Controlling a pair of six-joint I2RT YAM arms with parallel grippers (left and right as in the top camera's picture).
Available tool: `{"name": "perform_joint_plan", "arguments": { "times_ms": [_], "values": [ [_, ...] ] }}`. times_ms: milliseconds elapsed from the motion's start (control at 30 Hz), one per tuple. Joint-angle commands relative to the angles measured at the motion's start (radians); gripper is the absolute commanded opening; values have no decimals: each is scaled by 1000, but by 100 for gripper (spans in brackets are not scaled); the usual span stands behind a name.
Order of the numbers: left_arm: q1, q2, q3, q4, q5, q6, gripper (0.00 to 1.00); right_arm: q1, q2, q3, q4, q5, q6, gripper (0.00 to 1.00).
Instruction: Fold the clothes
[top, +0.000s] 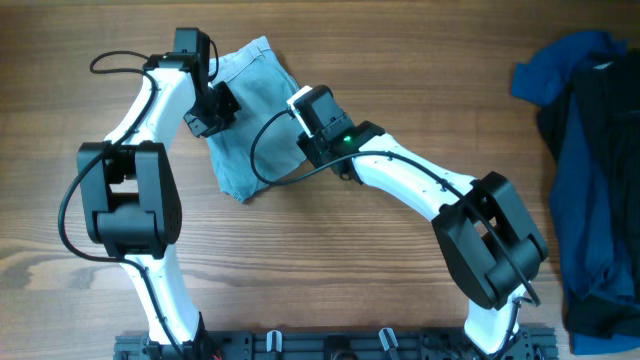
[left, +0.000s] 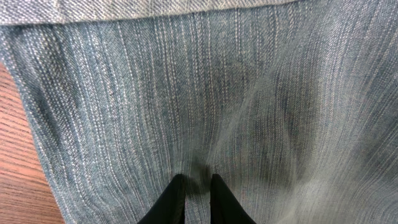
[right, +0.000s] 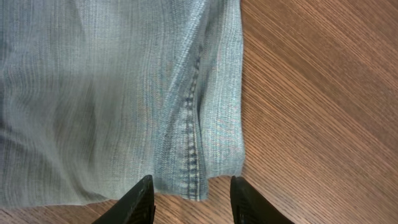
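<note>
folded jeans (top: 245, 120) on the desk (top: 400, 290); left gripper (left: 198, 194) slightly open over the denim, right gripper (right: 191, 200) parted, empty.

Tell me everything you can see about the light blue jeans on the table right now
The jeans are faded light blue denim, folded into a compact, roughly rectangular bundle lying flat on the wooden table, angled between both arms. A hemmed edge shows in the left wrist view and a stitched seam in the right wrist view. The left gripper is slightly open over the fabric; the right gripper straddles its edge, jaws apart.
</note>
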Motion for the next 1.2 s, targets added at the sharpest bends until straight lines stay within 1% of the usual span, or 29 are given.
{"name": "perform_joint_plan", "arguments": {
  "times_ms": [0, 167, 233, 333, 500, 567, 633, 700, 900, 1067, 1167],
  "values": [
    [5, 10, -19, 3, 8, -7, 15, 9, 40, 2, -5, 42, 4, 40],
    [5, 10, -19, 3, 8, -7, 15, 10, 58, 14, -2, 48, -14, 41],
    [5, 10, -19, 3, 9, -7, 15, 10, 58, 16, 7, 27, -32, 44],
    [5, 10, -19, 3, 9, -7, 15, 10, 58, 32, 13, 3, -35, 46],
    [5, 10, -19, 3, 8, -7, 15, 10, 58, 48, 31, -6, -11, 45],
    [5, 10, -19, 3, 8, -7, 15, 10, 58, 48, 43, -6, -11, 40],
    [5, 10, -19, 3, 8, -6, 15, 10, 58, 48, 59, -6, -11, 32],
    [5, 10, -19, 3, 8, -7, 15, 10, 58, 48, 67, -6, -10, 27],
    [5, 10, -19, 3, 8, -6, 15, 10, 58, 48, 67, 19, 18, 6],
    [5, 10, -19, 3, 8, -6, 15, 9, 58, 48, 68, 34, 39, 4],
    [5, 10, -19, 3, 8, -6, 15, 5, 58, 47, 66, 81, 43, 4]
  ]
}}
